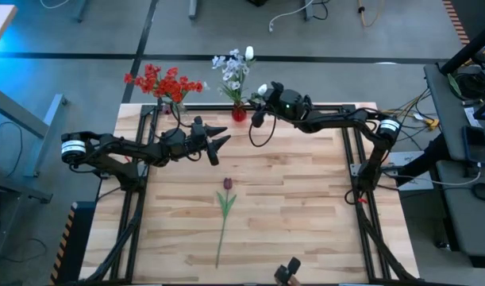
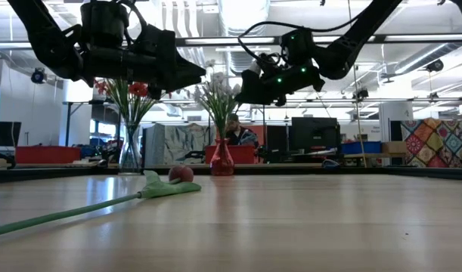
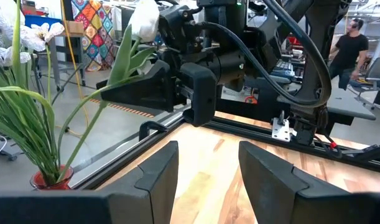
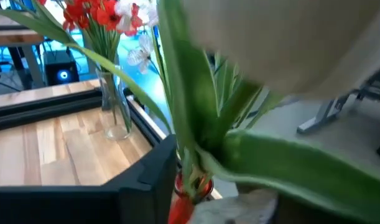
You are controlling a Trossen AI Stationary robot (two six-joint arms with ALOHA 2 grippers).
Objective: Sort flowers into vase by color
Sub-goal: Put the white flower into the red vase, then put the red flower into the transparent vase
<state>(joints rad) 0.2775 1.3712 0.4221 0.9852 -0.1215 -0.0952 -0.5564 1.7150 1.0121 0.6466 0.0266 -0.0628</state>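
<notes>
Dark red tulip (image 1: 226, 184) lay loose mid-worktop (image 1: 306, 206), centre of the high view, not yet sorted. Right claw (image 1: 260, 93), upper centre, sat just beside the small red vase (image 1: 239, 114) with a white tulip (image 3: 143, 18) stem between its fingers; can't tell if gripped or let go. Risk: stem might miss the narrow neck, or that vase could tip if dragged. Left claw (image 1: 217, 141) hovered open, empty, left of centre, near the clear vase (image 2: 130, 151) of red flowers (image 1: 163, 81).

A grey concrete floor (image 1: 321, 36) strewn with cables surrounds the wooden worktop (image 1: 306, 199); beyond it sit computer monitors (image 2: 312, 136), a patchwork quilt (image 2: 435, 137) and a seated person (image 2: 238, 132).
</notes>
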